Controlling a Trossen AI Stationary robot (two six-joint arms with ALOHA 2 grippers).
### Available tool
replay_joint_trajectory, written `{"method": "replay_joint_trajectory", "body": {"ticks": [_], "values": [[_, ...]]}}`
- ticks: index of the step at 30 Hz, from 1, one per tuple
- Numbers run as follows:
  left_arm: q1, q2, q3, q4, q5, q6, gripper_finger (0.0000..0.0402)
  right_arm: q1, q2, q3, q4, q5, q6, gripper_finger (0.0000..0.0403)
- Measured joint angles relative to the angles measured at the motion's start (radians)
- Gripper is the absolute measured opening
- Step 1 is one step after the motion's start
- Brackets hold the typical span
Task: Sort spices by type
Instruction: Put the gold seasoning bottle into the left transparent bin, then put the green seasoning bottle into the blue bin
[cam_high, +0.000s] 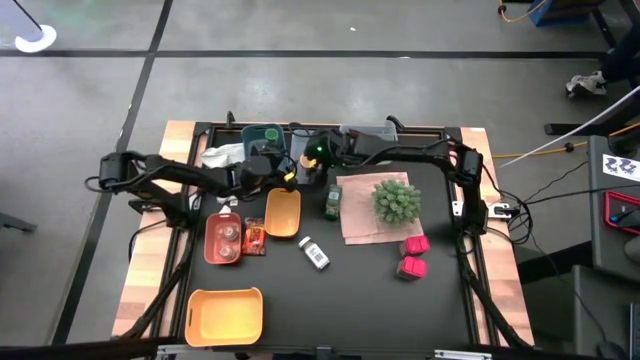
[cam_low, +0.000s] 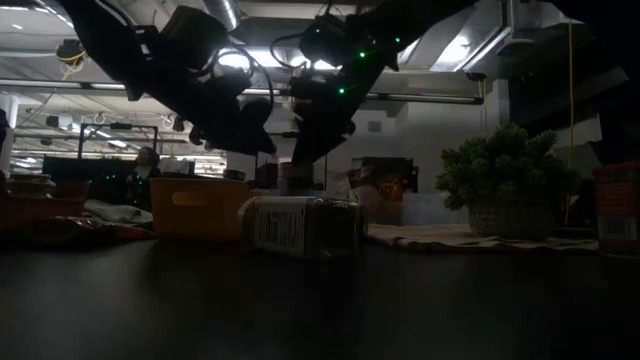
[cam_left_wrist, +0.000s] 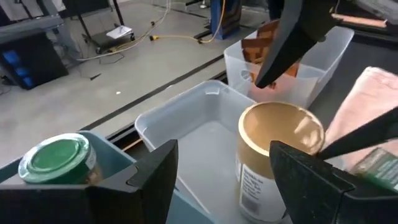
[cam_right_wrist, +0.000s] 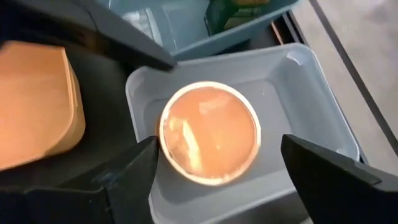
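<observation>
Item, nearest your lens: white labelled bottle (cam_low: 300, 227), lying on its side mid-bench, well apart from both pincers. Item: orange-lidded jar (cam_right_wrist: 210, 132), upright in the pale grey tray (cam_right_wrist: 323, 112), directly below the right pincer (cam_right_wrist: 217, 171), whose fingers spread wide and empty either side; the left pincer (cam_left_wrist: 224, 180) fronts the same jar, also wide and empty. Your risk: both pincers crowd one jar, so a descent could clash fingers or tip it against the tray wall.
</observation>
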Motion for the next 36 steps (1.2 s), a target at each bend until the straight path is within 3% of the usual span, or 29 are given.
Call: {"method": "replay_joint_trajectory", "body": {"ticks": [6,20,29,36], "values": [[-0.017,-0.057,0.000,-0.007,0.000,0.020,0.0237,0.000,-0.006,0.035,-0.095,0.006,0.000,0.0335],[-0.036,-0.184,-0.001,-0.156,0.000,0.012,0.0237,0.005,-0.089,0.036,-0.132,-0.002,0.000,0.0335],[-0.105,-0.247,0.000,-0.209,0.000,0.010,0.0237,0.072,-0.166,0.036,-0.348,-0.110,0.004,0.0335],[-0.139,-0.253,0.000,-0.211,0.000,0.010,0.0237,0.165,-0.165,0.027,-0.524,-0.116,0.015,0.0335]]}}
